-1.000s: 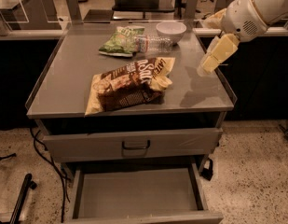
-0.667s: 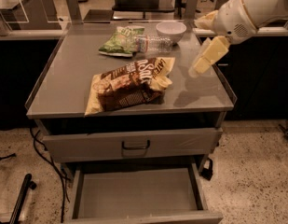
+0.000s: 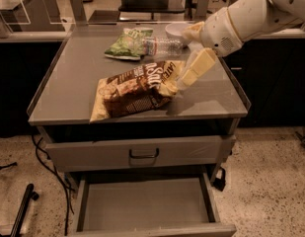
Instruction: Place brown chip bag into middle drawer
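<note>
Grey metal makes up the cabinet's surface [image 3: 68, 83], and the brown chip bag [image 3: 137, 88] lies flat near its middle. The bag's long axis runs from 8 o'clock to 2 o'clock, with its pale yellow ends at both tips and its white lettering facing up.

The claw [image 3: 194, 70] hangs at the bag's 3 o'clock, angled down toward 7 o'clock, with its pale tip just at the bag's right-hand yellow end. Whether it touches the bag cannot be told, but the claw is spread. The white arm [image 3: 250, 14] reaches in from 2 o'clock.

At the brown bag's 12 o'clock lies a green chip bag [image 3: 125, 43]. A clear bottle [image 3: 162, 46] lies on its side just beside it at 3 o'clock, and a white bowl [image 3: 176, 29] sits behind the bottle at 1 o'clock.

Below the surface, at 6 o'clock, a closed drawer front [image 3: 93, 154] carries a dark handle [image 3: 143, 154]. Under it the middle drawer [image 3: 142, 204] stands pulled out, its flat grey floor showing, well apart from the bag.
</note>
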Robot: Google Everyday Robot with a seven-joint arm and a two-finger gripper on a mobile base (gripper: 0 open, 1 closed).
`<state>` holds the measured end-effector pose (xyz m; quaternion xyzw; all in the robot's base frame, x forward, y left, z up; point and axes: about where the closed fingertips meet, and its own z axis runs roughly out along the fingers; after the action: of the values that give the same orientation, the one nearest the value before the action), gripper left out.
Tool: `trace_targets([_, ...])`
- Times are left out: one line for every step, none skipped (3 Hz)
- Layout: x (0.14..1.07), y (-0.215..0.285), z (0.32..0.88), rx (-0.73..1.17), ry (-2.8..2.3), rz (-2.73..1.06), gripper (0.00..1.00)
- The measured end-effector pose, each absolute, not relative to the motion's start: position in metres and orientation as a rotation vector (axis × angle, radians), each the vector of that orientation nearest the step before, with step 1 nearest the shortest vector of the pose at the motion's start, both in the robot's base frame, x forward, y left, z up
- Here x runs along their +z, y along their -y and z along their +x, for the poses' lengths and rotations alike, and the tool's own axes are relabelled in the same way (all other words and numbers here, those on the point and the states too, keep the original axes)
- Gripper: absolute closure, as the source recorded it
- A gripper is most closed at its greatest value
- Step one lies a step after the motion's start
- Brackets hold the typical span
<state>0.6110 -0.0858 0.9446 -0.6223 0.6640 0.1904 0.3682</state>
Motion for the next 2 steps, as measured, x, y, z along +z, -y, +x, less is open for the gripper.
trace_targets([0.934,0.064,0.607,0.544,-1.698,-1.622,0.0])
trace_targets([0.925,0.044,0.601,0.592,-1.688,-1.65,0.0])
